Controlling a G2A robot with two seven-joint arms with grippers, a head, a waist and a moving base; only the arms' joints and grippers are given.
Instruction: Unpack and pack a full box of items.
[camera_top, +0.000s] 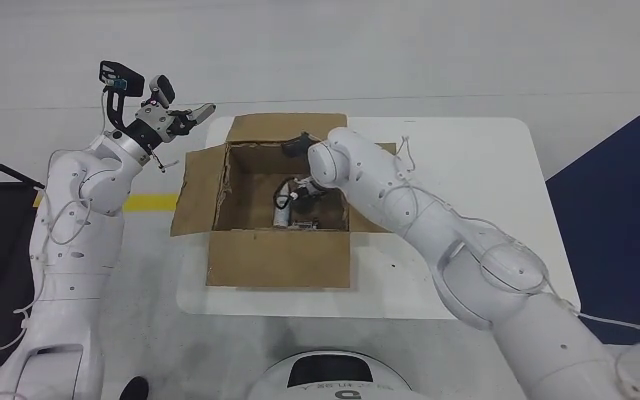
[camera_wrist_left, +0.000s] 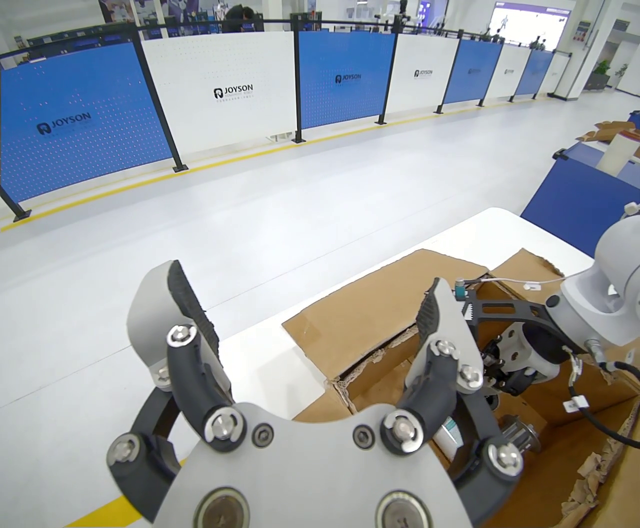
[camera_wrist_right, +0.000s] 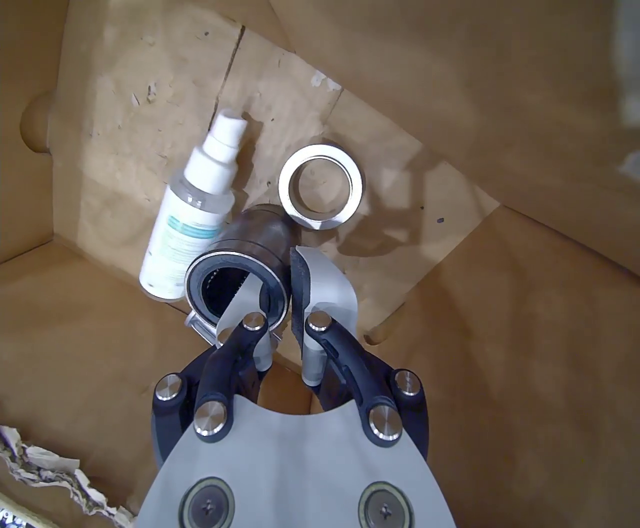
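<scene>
An open cardboard box (camera_top: 280, 258) stands on the white table (camera_top: 470, 160). On its floor lie a white spray bottle (camera_wrist_right: 187, 225), a metal ring (camera_wrist_right: 321, 186) and a dark cylindrical bearing (camera_wrist_right: 250, 245), all close together. My right gripper (camera_wrist_right: 274, 275) is down inside the box, shut on the bearing's wall, one finger in its bore and the other outside. From above, that gripper (camera_top: 297, 195) and the bottle (camera_top: 282, 212) show in the box's middle. My left gripper (camera_wrist_left: 305, 280) hangs open and empty in the air past the box's far left corner (camera_top: 185, 100).
The box flaps (camera_top: 195, 195) are folded outward on all sides. Torn paper edging (camera_wrist_right: 45, 475) lines one wall. Bare tabletop lies to the right of the box. A blue partition (camera_top: 600, 220) stands beside the table's right edge.
</scene>
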